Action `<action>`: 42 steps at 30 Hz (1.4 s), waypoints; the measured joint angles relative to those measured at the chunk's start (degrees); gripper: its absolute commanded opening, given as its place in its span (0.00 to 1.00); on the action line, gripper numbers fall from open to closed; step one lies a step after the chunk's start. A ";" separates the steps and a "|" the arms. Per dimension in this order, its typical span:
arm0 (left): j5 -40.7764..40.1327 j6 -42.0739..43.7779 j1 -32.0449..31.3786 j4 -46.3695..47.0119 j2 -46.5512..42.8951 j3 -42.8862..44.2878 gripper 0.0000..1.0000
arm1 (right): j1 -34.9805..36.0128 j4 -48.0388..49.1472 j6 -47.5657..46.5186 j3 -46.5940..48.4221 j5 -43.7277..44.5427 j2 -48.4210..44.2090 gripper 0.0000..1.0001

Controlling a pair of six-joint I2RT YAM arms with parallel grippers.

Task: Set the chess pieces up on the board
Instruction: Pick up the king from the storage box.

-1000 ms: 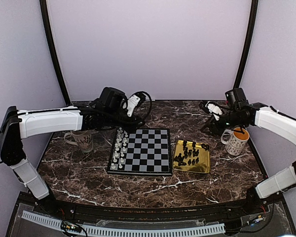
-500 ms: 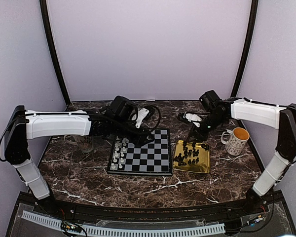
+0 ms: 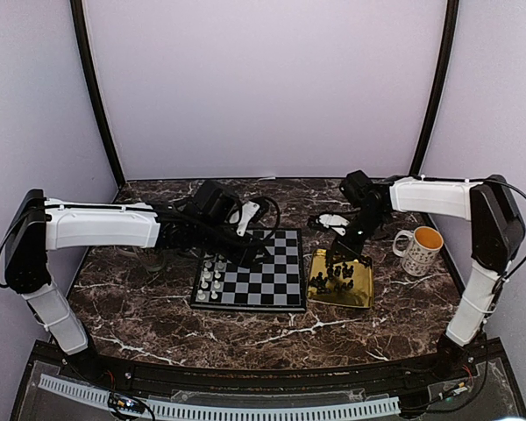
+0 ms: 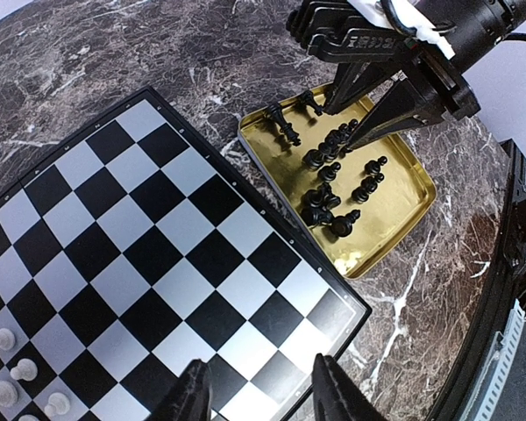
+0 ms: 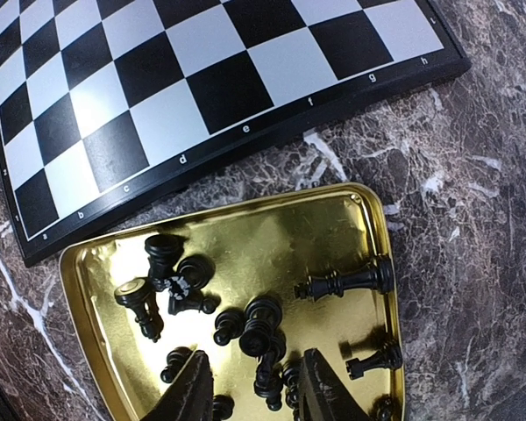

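Our left claw (image 4: 259, 364) open and empty above the board (image 4: 158, 246), our right claw (image 5: 254, 360) part open astride black pieces (image 5: 259, 329) in the tray (image 5: 245, 228), pale pieces (image 3: 212, 274) already on the board.

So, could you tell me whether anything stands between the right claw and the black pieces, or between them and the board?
Nothing visible blocks the right claw; it hangs open right over the black pieces in the gold tray. The board is bare on that side; only the left claw, open over its middle, might interfere.
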 measured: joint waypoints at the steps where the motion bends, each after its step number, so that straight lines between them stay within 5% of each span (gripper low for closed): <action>1: -0.02 -0.07 -0.02 0.00 -0.02 -0.09 0.45 | 0.07 -0.13 0.15 0.22 0.24 0.39 0.31; 10: -0.31 -0.33 -0.04 0.44 -0.85 -1.99 0.45 | 0.70 -1.42 1.42 2.93 2.36 3.91 0.21; 14: -0.31 -0.37 -0.09 0.85 -1.36 -2.60 0.45 | 0.74 -1.86 1.70 3.08 2.71 4.02 0.31; 21: -0.26 -0.39 -0.15 0.94 -1.64 -3.13 0.45 | 1.42 -2.89 1.60 3.13 2.40 4.02 0.33; 42: 0.00 -0.61 -0.39 1.05 -1.64 -3.13 0.45 | 1.77 -2.91 2.51 3.41 5.07 6.51 0.01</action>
